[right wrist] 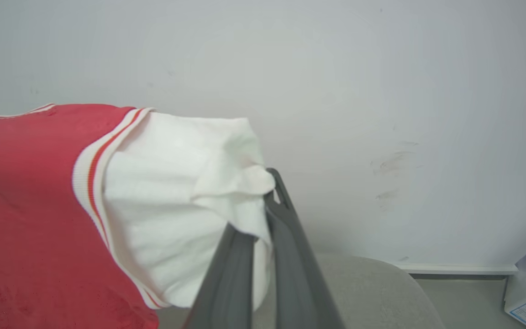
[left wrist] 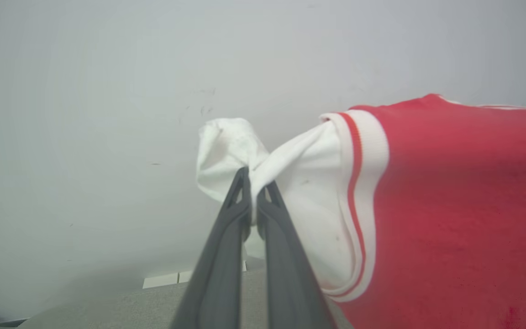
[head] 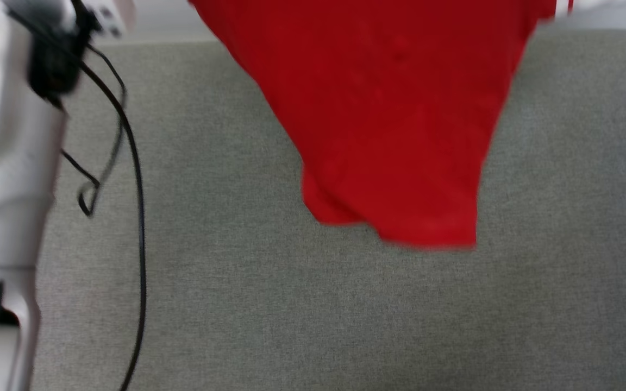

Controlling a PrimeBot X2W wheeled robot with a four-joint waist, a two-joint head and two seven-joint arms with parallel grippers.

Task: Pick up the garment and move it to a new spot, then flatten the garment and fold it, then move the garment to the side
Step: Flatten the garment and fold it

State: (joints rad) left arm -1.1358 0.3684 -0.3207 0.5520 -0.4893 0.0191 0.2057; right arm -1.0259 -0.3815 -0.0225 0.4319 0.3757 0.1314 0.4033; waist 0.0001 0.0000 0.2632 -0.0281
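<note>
Grey cushion (head: 313,326) beneath; garment (head: 389,119) hangs at 12 o'clock, left gripper (left wrist: 251,183) and right gripper (right wrist: 265,205) clamped on it. Hold your spread taut, lower evenly.

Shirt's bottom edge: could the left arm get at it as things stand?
Probably not yet. The left gripper is shut on a white sleeve, holding the shirt up; it would have to let go first. The edge itself hangs unobstructed.

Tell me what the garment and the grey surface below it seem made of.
The garment: soft matte knit, likely jersey; it drapes limp and bunches where the left gripper and right gripper pinch its white sleeves. The grey surface: probably woven upholstery, matte, with a fine flecked weave.
</note>
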